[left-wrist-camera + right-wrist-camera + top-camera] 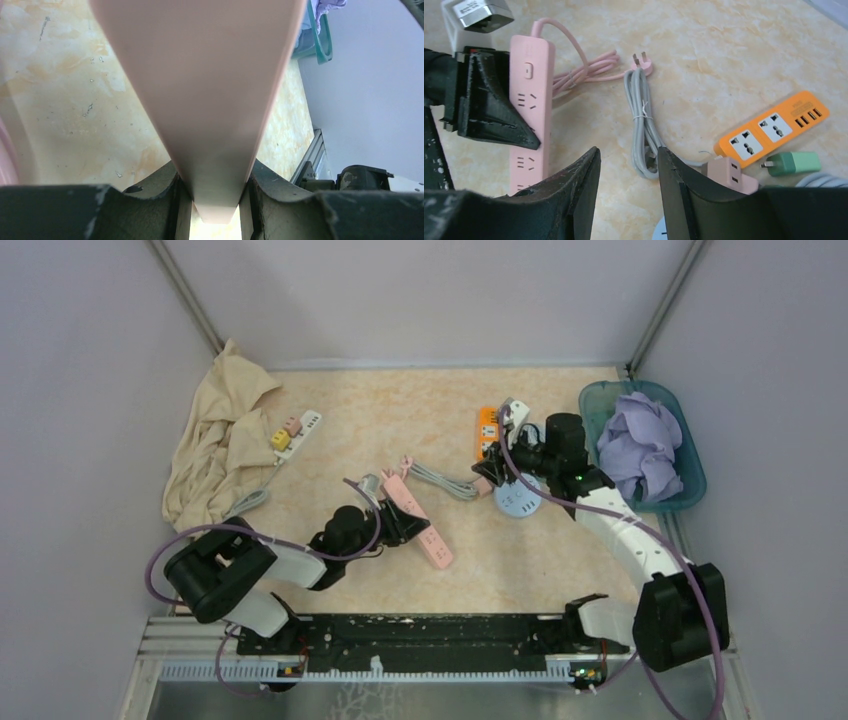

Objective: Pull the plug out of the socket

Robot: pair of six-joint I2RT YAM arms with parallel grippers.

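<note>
My left gripper (398, 522) is shut across a pink power strip (425, 530). In the left wrist view the strip (200, 75) fills the gap between the fingers (150, 200). In the right wrist view the same strip (526, 110) shows empty sockets, with the left fingers (489, 110) clamped on its side. My right gripper (490, 478) is open and empty (629, 150), above the table near one end of a bundled grey cable (644, 125). A green plug (796, 162) lies loose beside an orange power strip (774, 127).
A pink adapter block (729, 172) lies by the grey cable. A round blue socket (518, 502) is under the right wrist. A white strip (300, 428) with two plugs lies far left by a beige cloth (220, 440). A teal basket (690, 490) holds purple cloth.
</note>
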